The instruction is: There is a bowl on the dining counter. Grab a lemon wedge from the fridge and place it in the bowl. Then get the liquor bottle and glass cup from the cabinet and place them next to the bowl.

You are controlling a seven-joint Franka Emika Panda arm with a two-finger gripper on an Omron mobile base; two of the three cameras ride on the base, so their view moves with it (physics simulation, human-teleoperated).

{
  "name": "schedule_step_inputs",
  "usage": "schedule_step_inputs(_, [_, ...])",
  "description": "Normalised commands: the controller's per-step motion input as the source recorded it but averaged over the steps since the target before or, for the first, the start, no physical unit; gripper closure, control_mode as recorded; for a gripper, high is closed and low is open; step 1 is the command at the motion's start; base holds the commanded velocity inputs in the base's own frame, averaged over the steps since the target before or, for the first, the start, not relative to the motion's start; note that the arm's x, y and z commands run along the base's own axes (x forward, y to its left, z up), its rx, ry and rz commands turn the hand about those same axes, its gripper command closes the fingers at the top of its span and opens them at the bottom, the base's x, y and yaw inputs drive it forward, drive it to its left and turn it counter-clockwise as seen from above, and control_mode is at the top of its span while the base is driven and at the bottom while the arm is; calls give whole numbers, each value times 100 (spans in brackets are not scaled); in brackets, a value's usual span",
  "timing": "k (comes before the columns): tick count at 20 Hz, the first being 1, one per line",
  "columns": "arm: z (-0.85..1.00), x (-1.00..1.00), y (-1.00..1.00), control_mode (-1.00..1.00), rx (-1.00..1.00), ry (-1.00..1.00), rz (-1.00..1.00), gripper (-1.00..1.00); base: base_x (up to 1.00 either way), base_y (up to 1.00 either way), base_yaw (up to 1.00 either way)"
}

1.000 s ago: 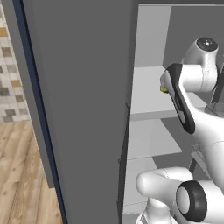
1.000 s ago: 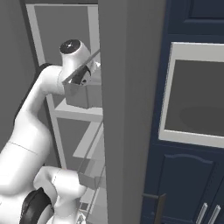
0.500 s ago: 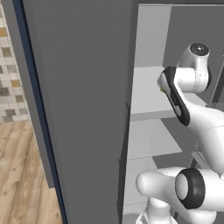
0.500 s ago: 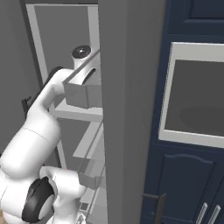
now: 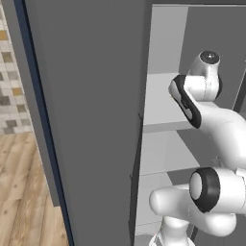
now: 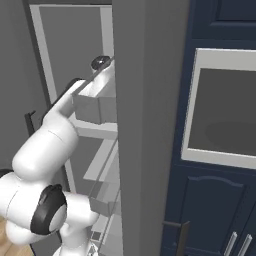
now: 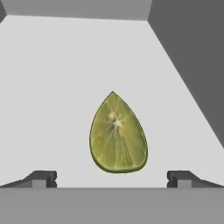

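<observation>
A yellow-green lemon wedge [image 7: 117, 135] lies flat on a pale fridge shelf [image 7: 52, 87], pointed end away from me, in the hand view. My gripper [image 7: 112, 178] is open just short of it, one fingertip [image 7: 41, 178] to the left and the other to the right, nothing between them. The wedge lines up with the gap between the fingers. In the base views the fridge [image 5: 96, 120] stands open and my arm [image 5: 197, 91] reaches onto its upper shelf [image 5: 158, 103]. The hand itself is hidden behind the arm and door there.
The open fridge door [image 5: 81, 96] fills the left side, with door bins [image 6: 97, 107] close to my arm. A dark fridge side wall [image 7: 192, 57] rises right of the wedge. Navy cabinets and an inset oven [image 6: 225, 110] stand to the fridge's right. Wood floor [image 5: 19, 192] lies lower left.
My arm has pushed deeper into the fridge along the upper shelf, and the elbow has swung further in. The fingers have stayed wide apart.
</observation>
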Motion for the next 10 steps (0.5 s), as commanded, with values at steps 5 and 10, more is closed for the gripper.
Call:
schedule_step_inputs(5, [-2, 20, -17, -100, 3, 0, 0, -100, 0, 0, 0])
schedule_step_inputs(10, [-7, 6, -15, -100, 4, 0, 0, -100, 0, 0, 0])
